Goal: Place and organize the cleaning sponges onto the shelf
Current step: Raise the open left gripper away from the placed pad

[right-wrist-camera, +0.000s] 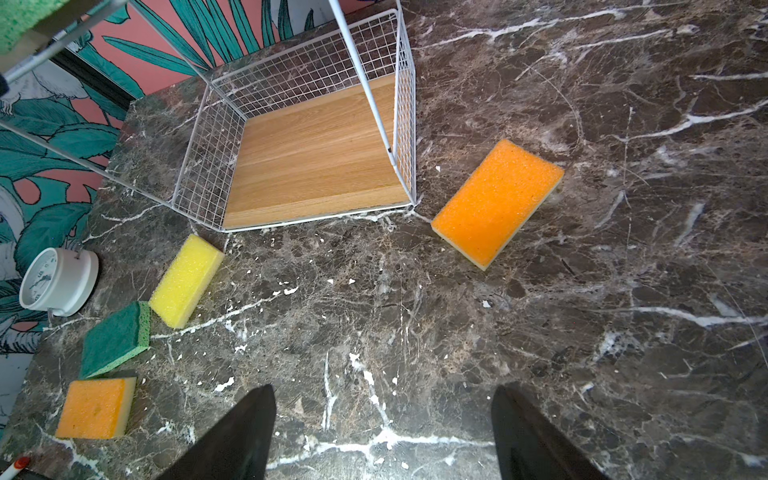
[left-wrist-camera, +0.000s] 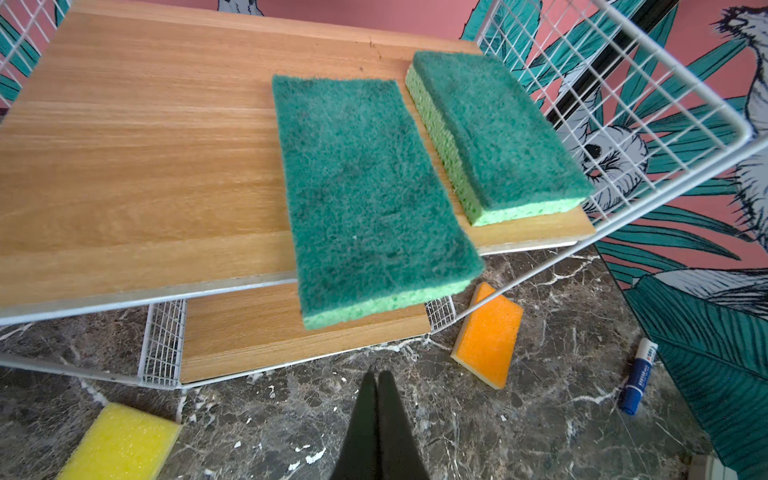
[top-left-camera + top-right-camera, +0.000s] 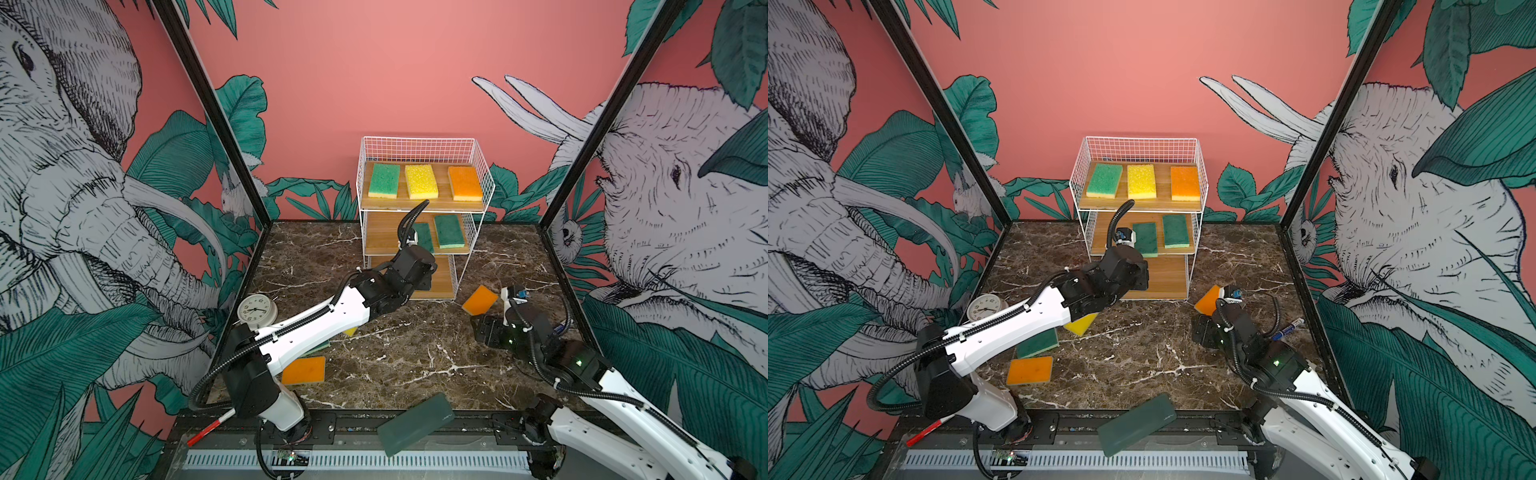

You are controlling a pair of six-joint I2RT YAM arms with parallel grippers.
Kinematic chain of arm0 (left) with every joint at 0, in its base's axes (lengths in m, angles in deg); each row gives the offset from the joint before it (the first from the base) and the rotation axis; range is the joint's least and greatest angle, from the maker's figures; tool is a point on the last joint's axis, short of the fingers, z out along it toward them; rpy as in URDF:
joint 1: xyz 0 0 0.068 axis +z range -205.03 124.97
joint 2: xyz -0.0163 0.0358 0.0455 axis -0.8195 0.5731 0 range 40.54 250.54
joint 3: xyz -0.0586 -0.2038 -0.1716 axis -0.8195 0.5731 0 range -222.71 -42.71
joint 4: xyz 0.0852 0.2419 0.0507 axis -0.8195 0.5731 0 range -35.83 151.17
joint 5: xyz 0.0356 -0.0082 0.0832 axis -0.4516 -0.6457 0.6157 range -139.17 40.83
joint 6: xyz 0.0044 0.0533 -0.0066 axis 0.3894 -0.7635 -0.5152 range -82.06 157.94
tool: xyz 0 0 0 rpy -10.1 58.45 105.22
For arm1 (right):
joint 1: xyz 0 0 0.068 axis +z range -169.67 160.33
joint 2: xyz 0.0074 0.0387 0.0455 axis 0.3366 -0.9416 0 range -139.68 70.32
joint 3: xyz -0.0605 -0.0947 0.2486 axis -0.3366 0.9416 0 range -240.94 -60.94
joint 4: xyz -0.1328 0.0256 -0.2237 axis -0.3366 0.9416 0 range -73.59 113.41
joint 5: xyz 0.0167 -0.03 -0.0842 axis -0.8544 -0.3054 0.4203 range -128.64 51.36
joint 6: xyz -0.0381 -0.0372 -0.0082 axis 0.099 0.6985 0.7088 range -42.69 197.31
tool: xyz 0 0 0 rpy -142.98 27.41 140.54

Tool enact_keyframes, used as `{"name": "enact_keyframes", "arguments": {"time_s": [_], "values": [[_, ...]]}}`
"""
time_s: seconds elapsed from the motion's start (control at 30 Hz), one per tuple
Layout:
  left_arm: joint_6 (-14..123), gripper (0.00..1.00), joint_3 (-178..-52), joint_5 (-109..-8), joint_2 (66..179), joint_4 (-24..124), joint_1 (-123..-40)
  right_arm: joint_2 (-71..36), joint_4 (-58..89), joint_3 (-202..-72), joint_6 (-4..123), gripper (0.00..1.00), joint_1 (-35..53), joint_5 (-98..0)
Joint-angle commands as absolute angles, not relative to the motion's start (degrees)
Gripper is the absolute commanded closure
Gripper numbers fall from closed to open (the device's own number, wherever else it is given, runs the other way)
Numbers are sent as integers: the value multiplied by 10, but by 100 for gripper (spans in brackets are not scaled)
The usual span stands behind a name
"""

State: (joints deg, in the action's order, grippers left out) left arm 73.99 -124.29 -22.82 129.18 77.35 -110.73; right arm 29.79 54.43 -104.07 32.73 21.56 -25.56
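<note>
At the front of the shelf (image 3: 419, 149), your left fingers (image 2: 363, 419) hang clenched on nothing. They sit just short of the overhanging sponge (image 2: 370, 195), whose near end sticks out past the edge of the middle board (image 2: 145, 166).

The step in hand looks like squaring that sponge up. Use the closed tips as a pusher and meet the middle of its near end. Press straight back, so it slides rather than pivots into the neighbouring sponge (image 2: 498, 133) close alongside. Keep the tips level with the foam: too low may catch the wire rail, too high may ride over the scouring face.

Your right fingers (image 1: 245, 432) stand spread and empty above the worktop (image 1: 415, 311), near the nearer orange sponge (image 1: 496, 203).

Count nine sponges:
- **Top board (image 3: 419, 203):** three, namely the light green sponge (image 3: 384, 180), the speckled yellow sponge (image 3: 420, 181) and the shelved orange sponge (image 3: 464, 183).
- **Middle board:** two, both scouring side up.
- **Worktop:** four, namely the nearer orange one, the loose yellow sponge (image 1: 187, 280), the dark-faced green sponge (image 1: 114, 338) and the far orange sponge (image 1: 95, 407).

Of the three boards, the bottom board (image 1: 316, 158) carries nothing. You also have one clock (image 1: 58, 280), one blue marker (image 2: 638, 376), one red pen (image 3: 205, 430) and one dark green slab (image 3: 415, 424).
</note>
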Motion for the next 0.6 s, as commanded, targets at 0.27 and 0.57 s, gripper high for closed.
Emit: {"name": "enact_keyframes", "arguments": {"time_s": [0.27,0.57], "values": [[714,100,-1268,-207,1292,746,-1101,321,536,-1037,323,16,215,-248],[703,100,-1274,-191,1308,735,-1101,336,541,-1029,322,16,215,-246]]}}
